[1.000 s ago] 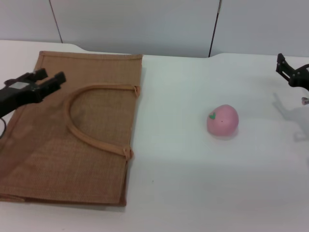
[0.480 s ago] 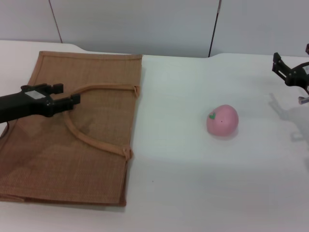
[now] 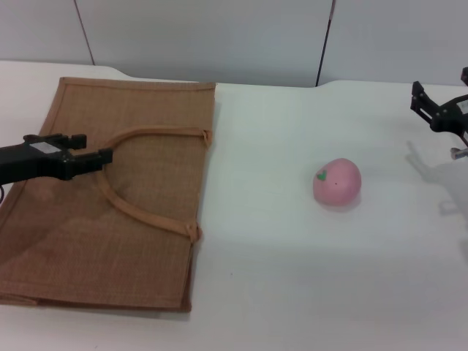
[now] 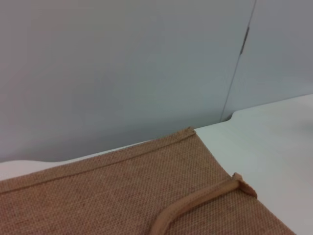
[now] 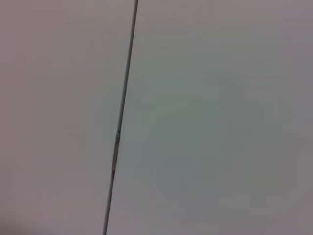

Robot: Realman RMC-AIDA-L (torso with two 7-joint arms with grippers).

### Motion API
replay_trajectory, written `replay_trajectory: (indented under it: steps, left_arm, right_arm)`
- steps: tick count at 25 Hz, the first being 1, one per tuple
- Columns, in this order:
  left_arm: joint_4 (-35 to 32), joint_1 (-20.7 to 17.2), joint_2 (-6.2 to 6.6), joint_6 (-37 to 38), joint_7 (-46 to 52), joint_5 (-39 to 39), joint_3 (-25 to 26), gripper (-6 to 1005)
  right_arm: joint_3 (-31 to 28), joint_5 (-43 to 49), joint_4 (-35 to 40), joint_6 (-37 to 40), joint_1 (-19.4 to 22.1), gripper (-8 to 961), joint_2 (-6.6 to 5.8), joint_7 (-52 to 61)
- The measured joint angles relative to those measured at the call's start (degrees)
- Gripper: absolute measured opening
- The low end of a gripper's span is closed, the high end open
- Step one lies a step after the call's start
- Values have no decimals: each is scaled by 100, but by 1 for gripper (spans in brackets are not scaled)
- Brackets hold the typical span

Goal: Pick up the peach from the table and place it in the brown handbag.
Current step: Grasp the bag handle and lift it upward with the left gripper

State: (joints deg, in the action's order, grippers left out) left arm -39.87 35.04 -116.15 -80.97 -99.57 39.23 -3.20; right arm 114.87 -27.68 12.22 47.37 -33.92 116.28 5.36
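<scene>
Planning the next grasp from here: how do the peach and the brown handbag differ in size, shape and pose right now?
The peach is small, round and pink with a green leaf mark; the brown handbag is a far larger tan woven rectangle. The peach bulges up from the table, while the handbag lies flat with its loop handle spread on top. The left gripper hovers over the handbag; nothing is near the peach, the right gripper sitting at the far right edge. Both rest on the table.
</scene>
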Motion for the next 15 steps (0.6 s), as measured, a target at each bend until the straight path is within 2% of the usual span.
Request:
replay_trajectory:
  steps: [15]
  left_arm:
    - [37,72,-4,11,759,-7,-37,619]
  right_arm:
    - [114,0,70,0,4,873,9,0]
